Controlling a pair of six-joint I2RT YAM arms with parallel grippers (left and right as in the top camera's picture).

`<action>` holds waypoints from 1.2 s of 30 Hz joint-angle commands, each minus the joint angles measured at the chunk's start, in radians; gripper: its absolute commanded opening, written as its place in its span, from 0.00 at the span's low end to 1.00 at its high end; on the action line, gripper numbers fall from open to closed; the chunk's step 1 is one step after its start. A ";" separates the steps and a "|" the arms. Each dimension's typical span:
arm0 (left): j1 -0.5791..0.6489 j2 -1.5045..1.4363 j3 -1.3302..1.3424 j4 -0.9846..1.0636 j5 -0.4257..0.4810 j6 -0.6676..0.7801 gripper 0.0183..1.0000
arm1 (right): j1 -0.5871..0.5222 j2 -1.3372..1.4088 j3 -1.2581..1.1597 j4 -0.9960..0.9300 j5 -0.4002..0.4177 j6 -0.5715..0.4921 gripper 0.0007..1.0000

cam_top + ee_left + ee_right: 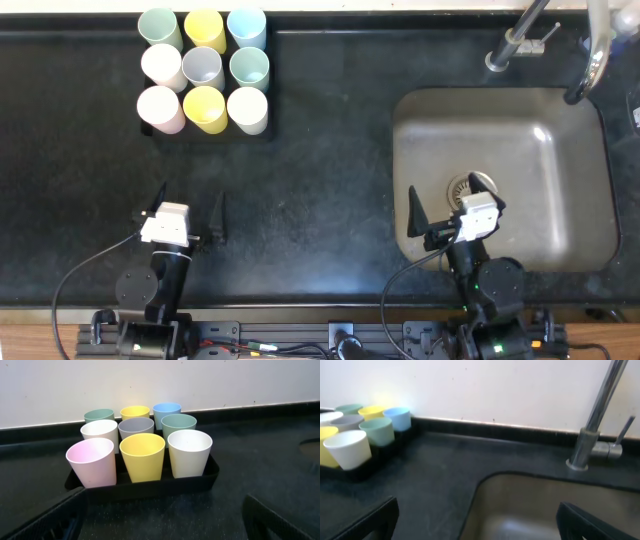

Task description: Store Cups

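Black countertop lies under my left gripper, whose fingers are spread wide with nothing between them. Straight ahead of it, well apart, nine pastel cups stand upright in three rows inside a black tray. My right gripper is likewise spread and empty by the steel sink's left rim, with the cups far off to its left and the tap ahead to its right.
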 commanded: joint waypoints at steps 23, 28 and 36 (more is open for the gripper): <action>-0.005 -0.009 -0.001 -0.003 0.002 0.019 1.00 | -0.002 -0.080 -0.106 0.084 -0.007 0.000 1.00; -0.005 -0.009 -0.001 -0.003 0.002 0.019 1.00 | -0.002 -0.080 -0.106 0.084 -0.007 0.000 1.00; -0.005 -0.009 -0.001 -0.003 0.002 0.019 1.00 | -0.002 -0.080 -0.106 0.084 -0.007 0.000 1.00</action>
